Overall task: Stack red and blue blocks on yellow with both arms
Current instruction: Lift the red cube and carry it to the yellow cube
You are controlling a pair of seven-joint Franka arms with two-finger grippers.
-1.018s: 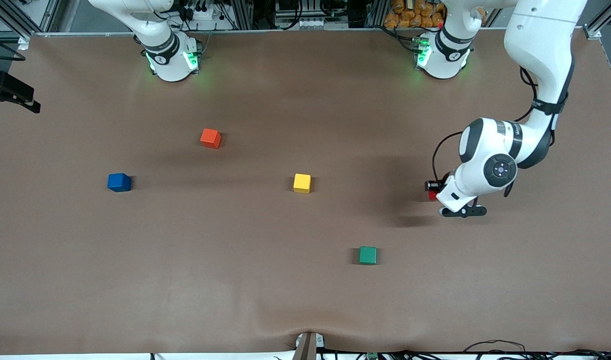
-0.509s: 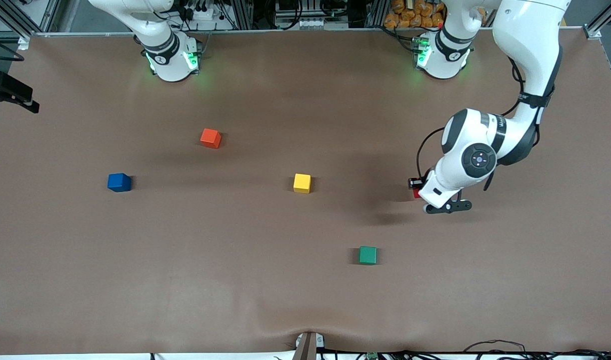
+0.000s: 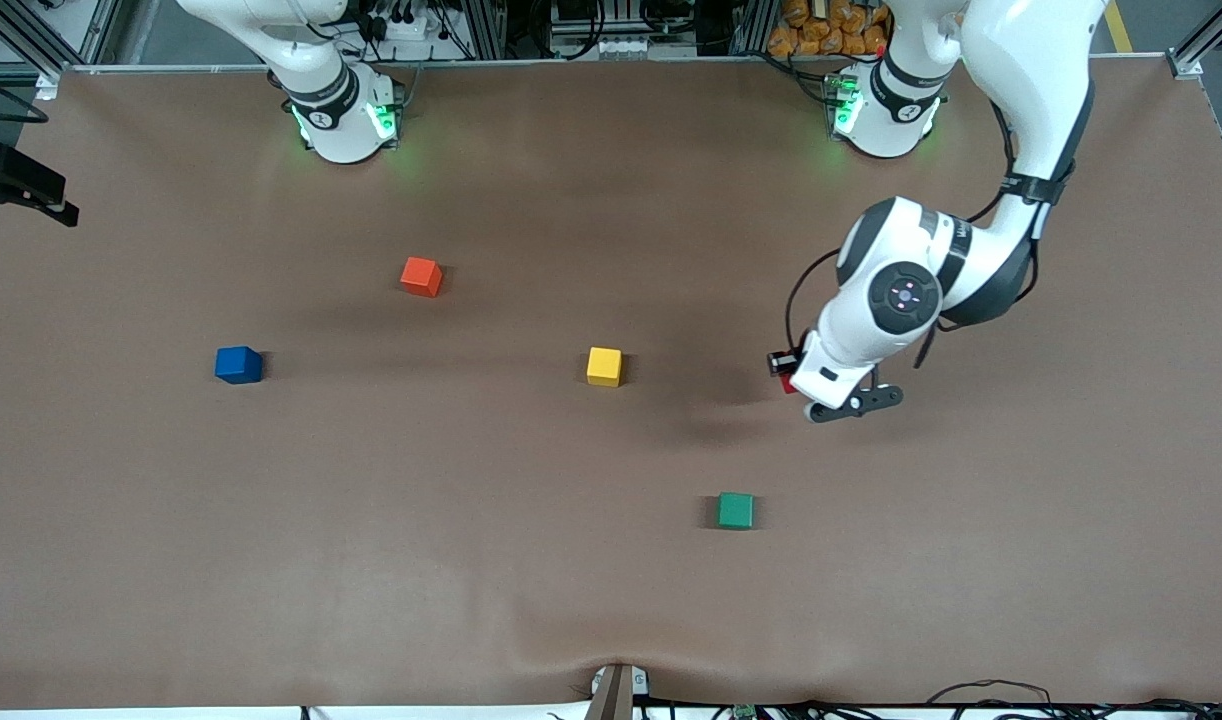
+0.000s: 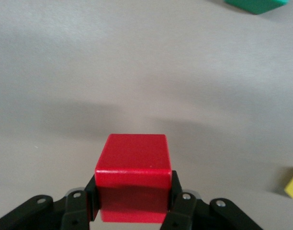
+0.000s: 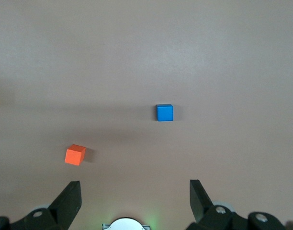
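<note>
I see the red block (image 4: 132,177) clamped between the left gripper (image 3: 793,374)'s fingers (image 4: 181,206), off the counter (image 3: 611,600) and hanging over the stretch between the yellow block (image 3: 604,366) and the left arm's end of the counter. Over the last second it has travelled with the arm from out near that end toward the middle, closing roughly a third of the gap to the yellow block. The grip has not shifted: the block sits square in the fingers, its top face level in the left wrist view, with a corner of the yellow block just entering that view.

That tells me the pick is done and I am now in the carry. What I judge remains for this arm is to finish the traverse, centre the red block over the yellow one and lower it flush.

The yellow block has not moved; it sits near the counter's centre. The green cube (image 3: 736,510) lies nearer the front edge, clear of the path as far as I can judge. The blue block (image 3: 238,364) rests untouched toward the right arm's end, with the orange cube (image 3: 421,276) nearer the bases' edge.

The right gripper (image 5: 134,201) waits high above those two, its fingers spread wide and holding nothing.
</note>
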